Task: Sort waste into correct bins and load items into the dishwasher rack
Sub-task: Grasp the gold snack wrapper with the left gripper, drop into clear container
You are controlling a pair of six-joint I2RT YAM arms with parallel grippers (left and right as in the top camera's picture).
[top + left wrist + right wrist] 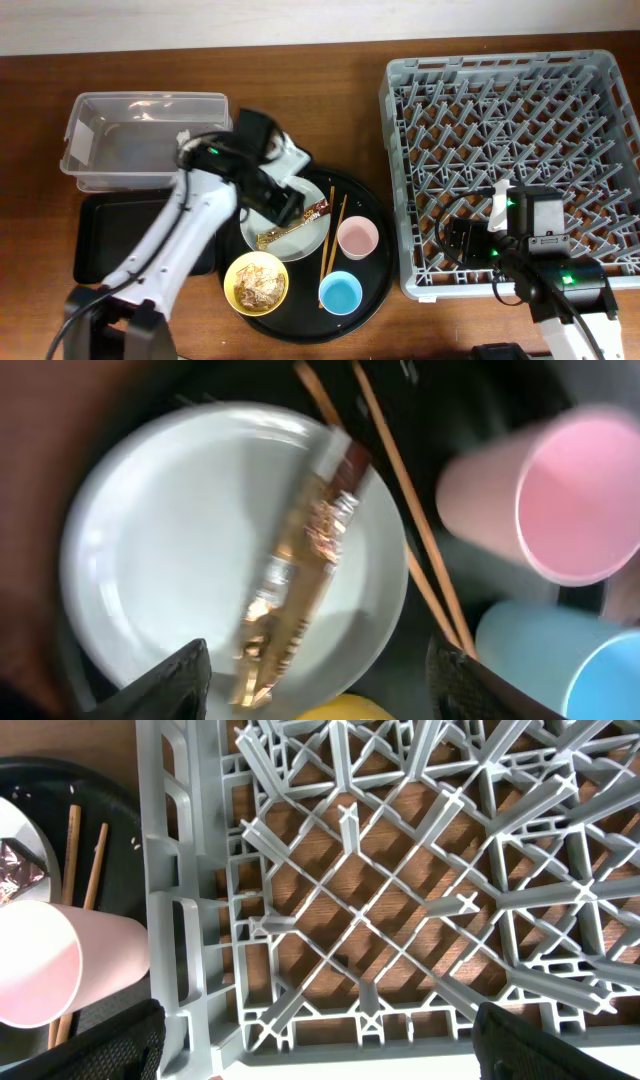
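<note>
Left gripper (318, 665): its two fingers are standing partly open and are holding nothing. It is hanging right over the pale bowl.
Wrapper: the shiny gold-brown snack wrapper (300, 570) is lying slanted inside the pale bowl, just under the open fingers. I cannot tell if the fingers are touching it.
Pale bowl: the wide grey-green bowl (170, 540) is sitting on the round black tray (375, 270), on its back left part.
Chopsticks: two thin wooden chopsticks (400, 510) are lying side by side, right by the bowl's edge, between the bowl and the pink cup.
Pink cup: the small pink cup (575, 495) is standing with its mouth up on the round tray, just to the right of the chopsticks.
Blue cup: the small blue cup (340, 293) is standing at the front of the round tray, near the pink cup.
Yellow bowl: the small yellow bowl (230, 275) is sitting at the front left of the round tray, just beside the pale bowl. Tan-brown food scraps (260, 285) are lying inside it.
Black bin: the flat black tray (110, 235) is lying on the table (300, 60) to the left of the round tray. The left arm is crossing over part of it.
Clear bin: the clear plastic tub (120, 150) is sitting just behind the flat black tray.
Right gripper (320, 1045): its fingers are standing wide apart and are holding nothing. It is hanging over the near left corner of the rack.
Rack: the big grey rack (520, 110) is sitting on the table just to the right of the round tray. The brown table is showing through its grid floor.
</note>
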